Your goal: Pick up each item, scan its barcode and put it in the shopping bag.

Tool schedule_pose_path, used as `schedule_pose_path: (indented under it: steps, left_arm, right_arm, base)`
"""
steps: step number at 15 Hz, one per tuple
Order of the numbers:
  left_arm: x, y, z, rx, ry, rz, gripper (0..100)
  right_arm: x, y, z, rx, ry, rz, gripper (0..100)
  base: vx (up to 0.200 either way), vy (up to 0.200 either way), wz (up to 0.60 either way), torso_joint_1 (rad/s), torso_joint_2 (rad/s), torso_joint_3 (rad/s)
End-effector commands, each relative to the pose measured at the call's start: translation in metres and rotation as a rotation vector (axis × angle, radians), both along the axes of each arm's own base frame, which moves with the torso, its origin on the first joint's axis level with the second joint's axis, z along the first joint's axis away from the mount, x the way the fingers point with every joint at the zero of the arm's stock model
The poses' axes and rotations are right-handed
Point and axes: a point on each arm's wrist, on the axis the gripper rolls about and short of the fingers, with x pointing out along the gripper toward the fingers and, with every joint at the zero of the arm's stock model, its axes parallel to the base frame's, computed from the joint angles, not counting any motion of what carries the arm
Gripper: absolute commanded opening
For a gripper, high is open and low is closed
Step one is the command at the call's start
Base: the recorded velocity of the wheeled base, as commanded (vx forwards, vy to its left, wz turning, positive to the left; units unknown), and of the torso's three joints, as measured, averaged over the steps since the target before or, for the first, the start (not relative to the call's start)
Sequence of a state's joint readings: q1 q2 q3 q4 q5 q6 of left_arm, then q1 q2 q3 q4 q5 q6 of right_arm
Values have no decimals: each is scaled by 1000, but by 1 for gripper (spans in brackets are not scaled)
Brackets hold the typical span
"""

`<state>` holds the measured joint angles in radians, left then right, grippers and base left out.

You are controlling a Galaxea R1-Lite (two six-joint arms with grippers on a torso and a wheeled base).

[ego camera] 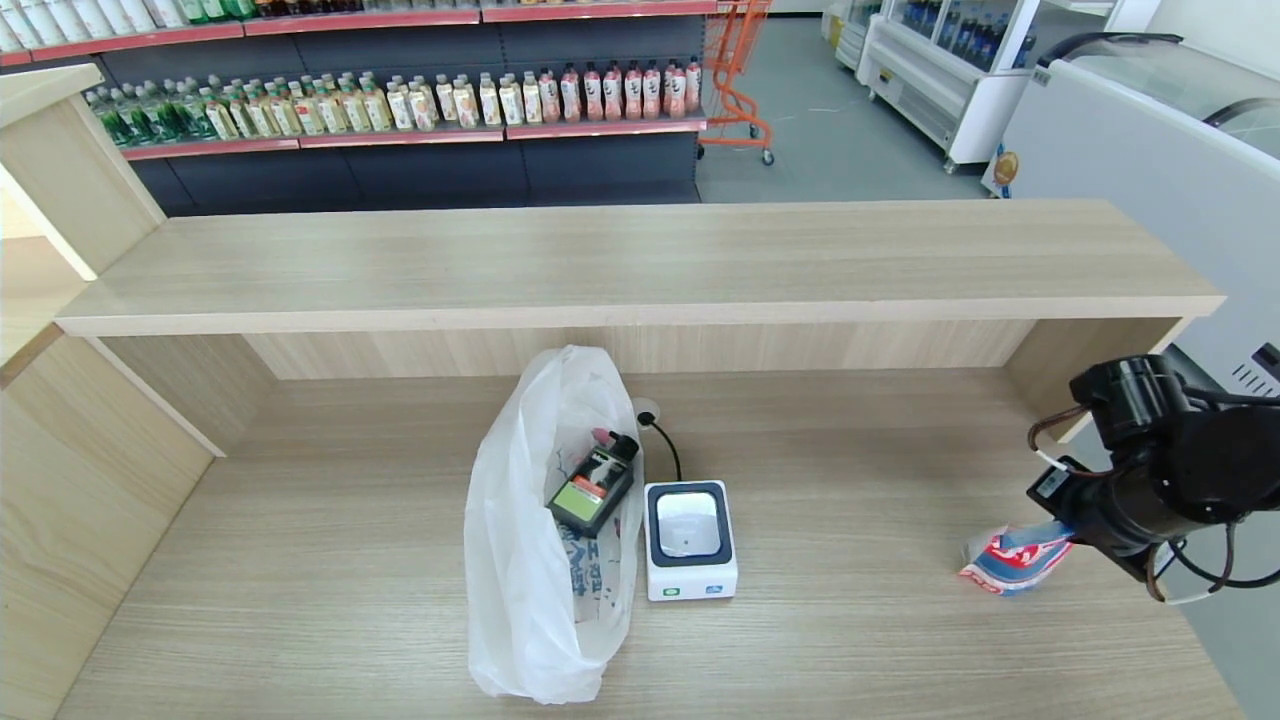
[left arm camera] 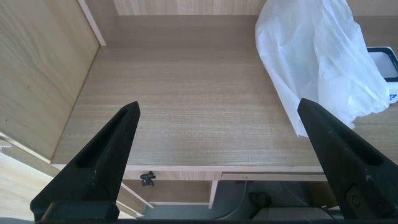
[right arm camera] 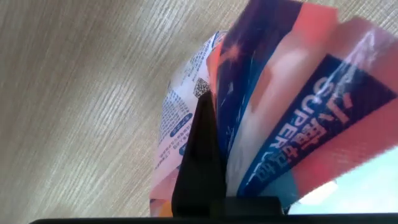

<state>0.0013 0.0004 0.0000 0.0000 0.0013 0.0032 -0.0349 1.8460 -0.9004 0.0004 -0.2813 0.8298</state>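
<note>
A white plastic shopping bag lies open in the middle of the counter. A dark item with a green label sits inside it. Right beside the bag stands the white barcode scanner, its glass window facing up. At the counter's right edge my right gripper is shut on a red, blue and white snack packet. In the right wrist view the snack packet presses against one black finger; the other finger is hidden behind it. My left gripper hangs open and holds nothing, over the counter's front left edge, left of the shopping bag.
A raised wooden shelf runs along the back of the counter, and wooden side walls close in the left. The scanner's black cable leads to a hole behind it. Store shelves with bottles stand beyond.
</note>
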Motion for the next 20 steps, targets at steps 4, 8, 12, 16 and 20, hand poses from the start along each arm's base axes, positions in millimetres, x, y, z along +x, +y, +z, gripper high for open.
schedule_pose_path:
  steps: [4, 8, 12, 16, 20]
  left_arm:
    - [0, 0, 0, 0, 0, 1, 100]
    - [0, 0, 0, 0, 0, 1, 100]
    - [0, 0, 0, 0, 0, 1, 100]
    - [0, 0, 0, 0, 0, 1, 100]
    - [0, 0, 0, 0, 0, 1, 100]
  right_arm:
    - [3, 11, -11, -21, 50, 60, 0]
    - [-31, 15, 59, -42, -165, 254, 0]
    - [-97, 32, 119, 1, -435, 779, 0]
    - [-120, 53, 141, 233, -596, 1182, 0]
    - [-122, 89, 141, 322, -649, 1457, 0]
  base:
    - [0, 0, 0, 0, 0, 0]
    - [0, 0, 0, 0, 0, 0]
    - [0, 0, 0, 0, 0, 0]
    - [0, 0, 0, 0, 0, 0]
    - [0, 0, 0, 0, 0, 0]
